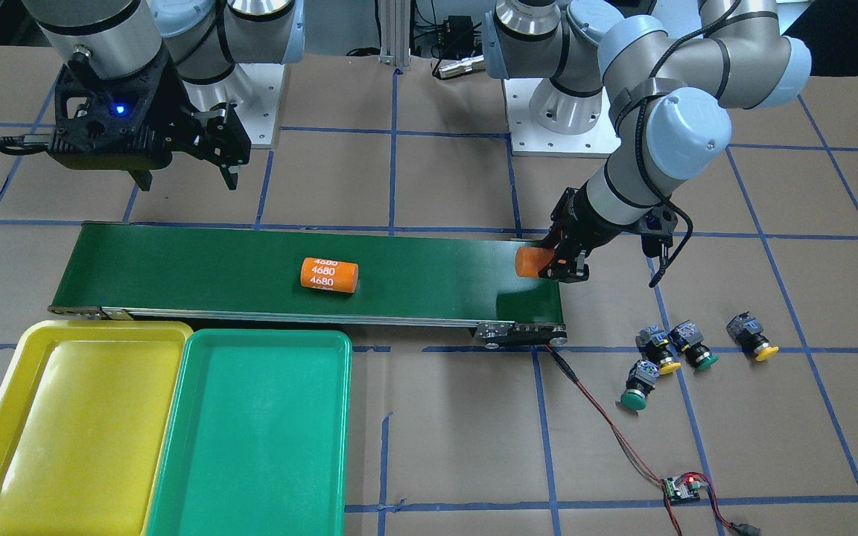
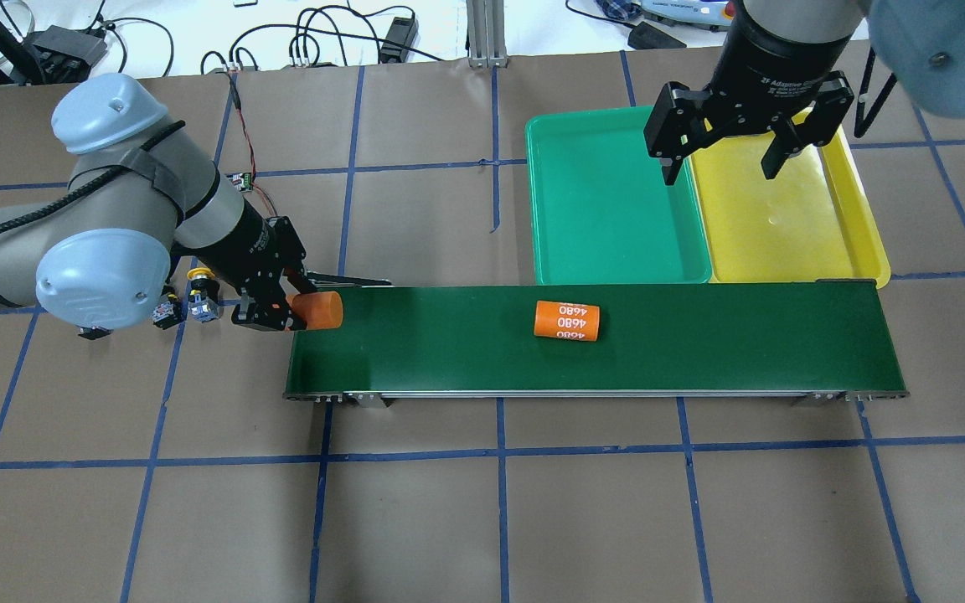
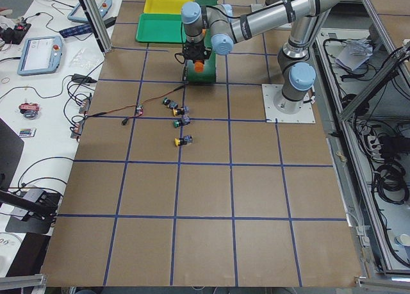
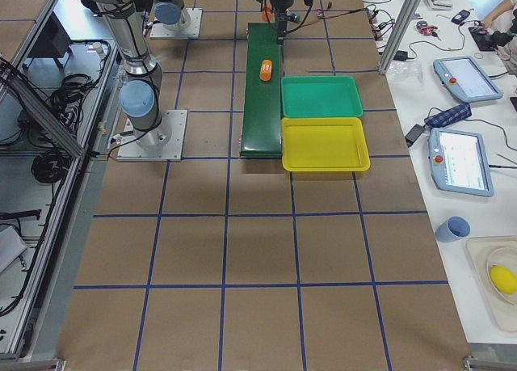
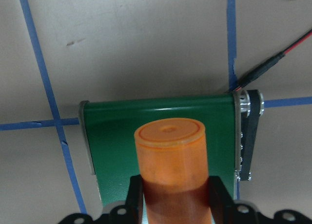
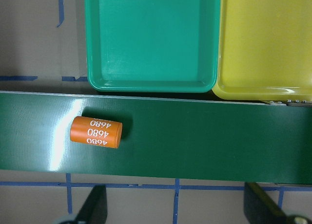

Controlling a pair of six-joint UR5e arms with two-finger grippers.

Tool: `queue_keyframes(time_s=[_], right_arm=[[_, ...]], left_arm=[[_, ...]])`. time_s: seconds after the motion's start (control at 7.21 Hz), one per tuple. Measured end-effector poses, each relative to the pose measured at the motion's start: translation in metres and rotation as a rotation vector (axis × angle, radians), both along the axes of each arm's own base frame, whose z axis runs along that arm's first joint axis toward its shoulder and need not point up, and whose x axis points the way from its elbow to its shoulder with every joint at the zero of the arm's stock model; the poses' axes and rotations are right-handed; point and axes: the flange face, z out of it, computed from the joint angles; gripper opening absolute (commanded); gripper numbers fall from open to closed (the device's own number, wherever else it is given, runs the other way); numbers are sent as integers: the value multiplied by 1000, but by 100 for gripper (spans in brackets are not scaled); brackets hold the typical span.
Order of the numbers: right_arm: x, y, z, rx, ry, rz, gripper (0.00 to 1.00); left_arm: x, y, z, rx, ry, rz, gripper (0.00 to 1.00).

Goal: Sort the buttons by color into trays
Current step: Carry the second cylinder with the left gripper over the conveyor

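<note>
1. buttons (image 1: 693,347), two yellow-capped and two green-capped, lie on their sides in a loose cluster on the counter (image 1: 459,447), just past the end of the conveyor belt (image 1: 429,277) on the robot's left. none is in a tray.
2. yellow tray (image 1: 64,432) and green tray (image 1: 250,432) sit side by side, touching, against the belt's other end and well apart from the buttons. both are bare. the layout suggests the belt is meant to carry things from one arm's side to the other's.
3. left pincer (image 5: 171,198) is clenched on a plain orange cylinder (image 5: 168,155). it holds the cylinder level, pointing along the belt, low over the belt's near end. that reads as a hand-off onto the belt, not a button pick.
4. a second cylinder, the marked cylinder (image 1: 329,275) printed 4680, lies on its side about mid-belt.
5. right pincer (image 2: 719,172) hangs released and holds nothing, high above the belt, beside the trays, with its camera looking down on belt and trays. it is probably stationed there to catch whatever the belt brings.
6. as judged, the sorting proper has not begun: all four buttons are untouched, and the left arm would have to drop the cylinder first.
</note>
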Motion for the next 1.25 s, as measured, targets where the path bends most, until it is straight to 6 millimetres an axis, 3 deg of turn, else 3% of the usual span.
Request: queue_keyframes(time_s=[0.83,1.25], right_arm=[[-1,0,0,0,1,-1,100],[0,0,0,1,1,-1,100]], left_arm=[[-2,0,-21,19,2,7,0],[-3,-4,-29,23,5,5,13]])
